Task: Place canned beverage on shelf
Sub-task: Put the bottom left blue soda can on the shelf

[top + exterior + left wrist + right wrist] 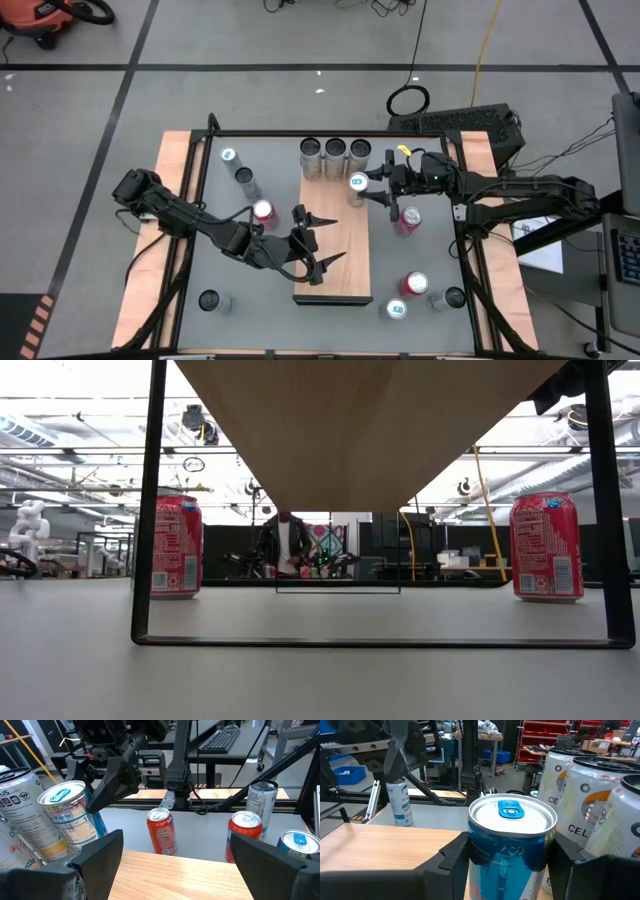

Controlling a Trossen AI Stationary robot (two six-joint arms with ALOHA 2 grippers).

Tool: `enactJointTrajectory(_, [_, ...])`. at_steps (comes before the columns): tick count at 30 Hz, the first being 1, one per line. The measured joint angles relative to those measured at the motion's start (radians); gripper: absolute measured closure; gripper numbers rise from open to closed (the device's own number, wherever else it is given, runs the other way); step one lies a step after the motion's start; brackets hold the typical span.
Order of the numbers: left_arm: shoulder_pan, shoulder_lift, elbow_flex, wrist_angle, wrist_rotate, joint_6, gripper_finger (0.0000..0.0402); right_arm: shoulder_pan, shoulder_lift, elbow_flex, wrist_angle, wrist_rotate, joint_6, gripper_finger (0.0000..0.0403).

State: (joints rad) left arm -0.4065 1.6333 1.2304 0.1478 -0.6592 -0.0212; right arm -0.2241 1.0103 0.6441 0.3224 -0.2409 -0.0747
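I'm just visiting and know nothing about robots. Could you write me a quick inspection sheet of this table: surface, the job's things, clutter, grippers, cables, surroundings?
Surface: grey tabletop edged with pale wood strips.
Job's things: shelf, a wood-grain board; three pale cans stand in a row at its far end; blue can in the right gripper beside them.
Clutter: red cans, slim blue-topped cans and dark-topped cans scattered on the grey.
Grippers: right gripper shut on the blue can; left gripper open, empty, over the shelf.
Cables: yellow cable on the floor.
Surroundings: keyboard, workshop beyond.
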Motion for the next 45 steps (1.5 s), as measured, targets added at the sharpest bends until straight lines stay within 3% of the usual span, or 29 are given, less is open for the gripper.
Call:
enactJointTrajectory(8, [0.000,0.000,0.000,0.000,0.000,0.000,0.0039,-0.012,0.000,0.000,-0.005,0.001,0.016,0.0240])
enactJointTrajectory(20, [0.000,0.000,0.000,-0.012,0.000,-0.001,0.0039,-0.038,-0.001,0.002,-0.001,0.001,0.035,0.0177])
enactJointTrajectory(45, [-0.002,0.000,0.000,-0.038,0.001,-0.026,0.0039,-0.038,-0.044,0.002,-0.029,-0.024,0.047,0.0174])
